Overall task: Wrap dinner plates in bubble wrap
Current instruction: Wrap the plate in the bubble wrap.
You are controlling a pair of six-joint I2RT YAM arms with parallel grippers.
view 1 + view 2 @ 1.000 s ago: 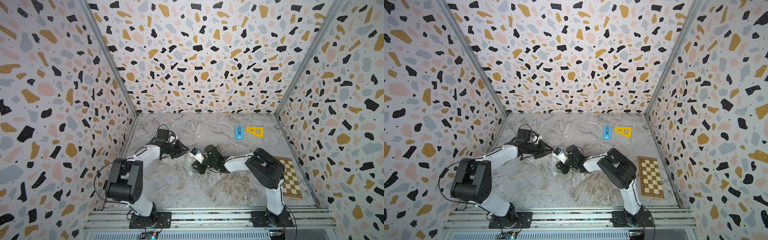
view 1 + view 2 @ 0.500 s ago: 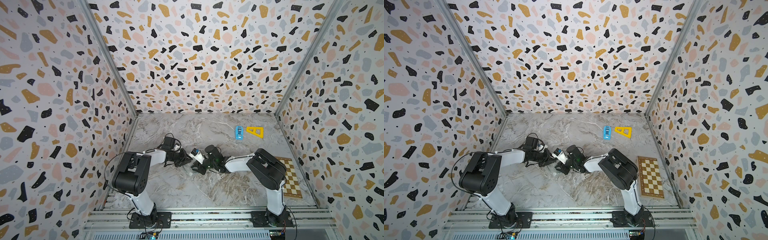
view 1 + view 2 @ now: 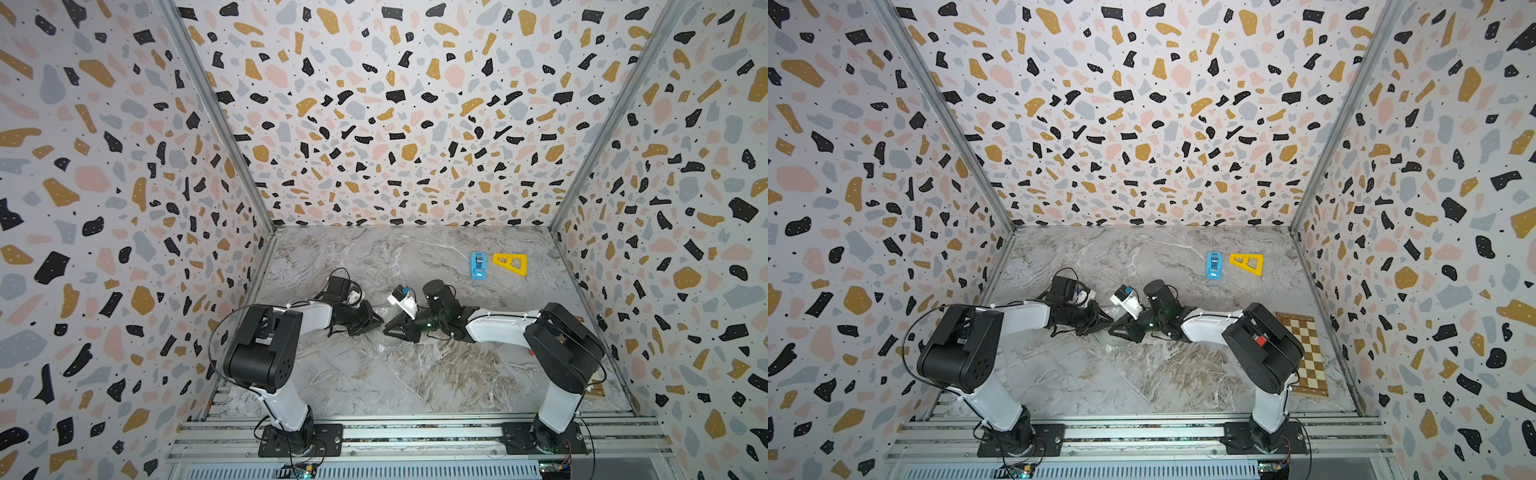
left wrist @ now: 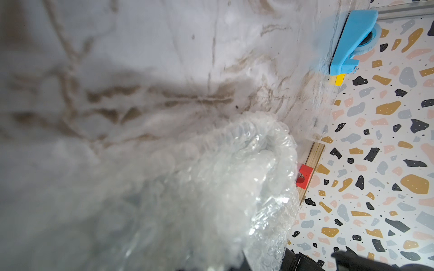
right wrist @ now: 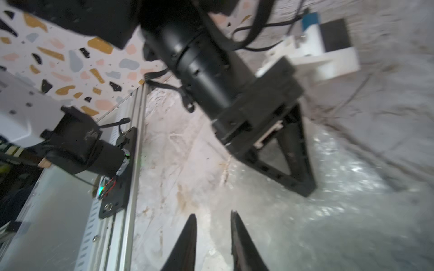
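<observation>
Mostly hard to read. Plate: can't make it out in any view. Wrap (image 4: 246, 178) is nearly see-through. In both top views it is only a faint gloss on the desk (image 3: 374, 253) around and in front of the two tools, and its edges are not traceable. In the left wrist view the wrap is bunched into a raised fold close up, with its lower part blurred. It covers the left tool's own fingers there.

The right wrist view is motion-blurred. Left tool (image 5: 308, 190) shows there with its fingers meeting at the tip and the tip down on the wrap, so it reads as clamped on wrap. Of the right tool (image 5: 213, 214) only the two tips show, the rest cut off. They stand apart with a narrow gap, nothing seen held. They sit at the wrap's edge, touching or not can't tell.

Board (image 3: 1304, 353) lies by the right wall, and in a top view it is mostly behind the right arm (image 3: 565, 349). Red block (image 4: 304, 176) sits against the board's edge, partly behind the wrap fold. Dispenser (image 3: 478, 264) and triangle (image 3: 510, 264) lie side by side, well behind the tools.

Vs a second ago: left arm (image 3: 266, 345) has swung its wrist forward. Left tool is now nearly tip to tip with right tool, before it was further back and apart. Right arm has moved its elbow to the right. Dispenser, triangle and board are unchanged.
</observation>
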